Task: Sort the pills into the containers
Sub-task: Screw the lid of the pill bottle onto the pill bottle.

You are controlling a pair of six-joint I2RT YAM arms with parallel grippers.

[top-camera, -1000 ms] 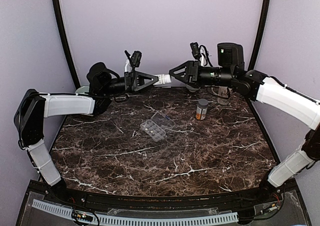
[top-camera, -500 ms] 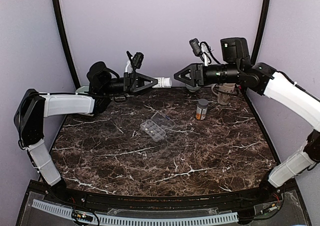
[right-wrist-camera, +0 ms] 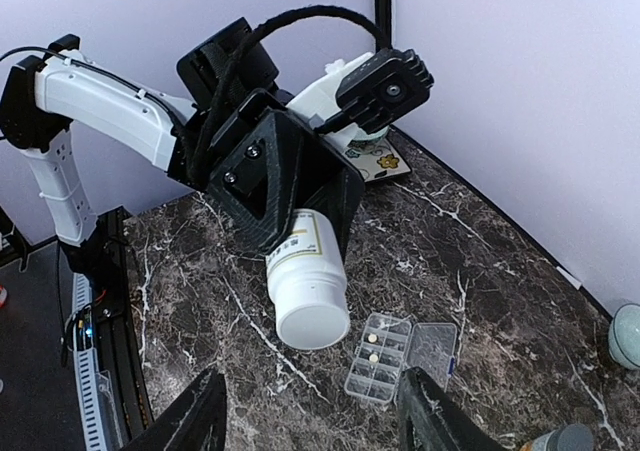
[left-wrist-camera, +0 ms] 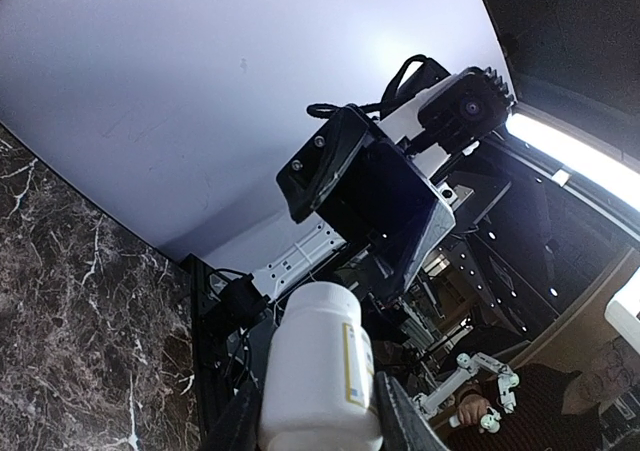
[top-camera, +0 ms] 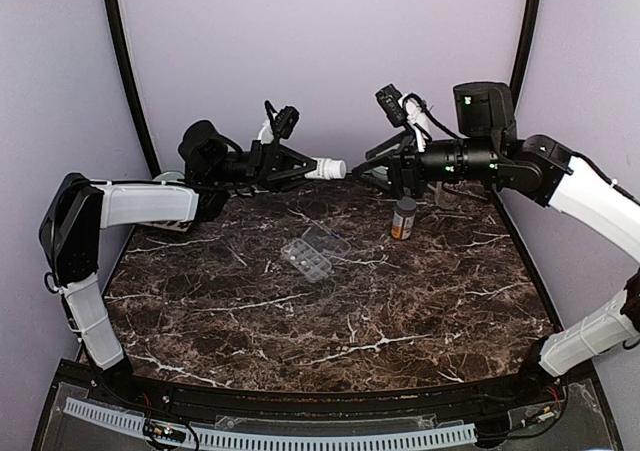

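the left pincer (top-camera: 303, 168) is clenching a small white plastic bottle (top-camera: 327, 168), holding it sideways in the air over the back of the dark marbled tabletop (top-camera: 350, 311). near the middle, the flat clear plastic organiser box (top-camera: 312, 254) is lying with its lid open, two pale pills (right-wrist-camera: 378, 336) sitting in its compartments. the right pincer (top-camera: 362, 169) is facing the bottle's end, released and apart from it. an amber bottle with a grey cap (top-camera: 404, 218) is standing right of the box.

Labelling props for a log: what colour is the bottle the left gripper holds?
The bottle is white; the right wrist view shows it best.
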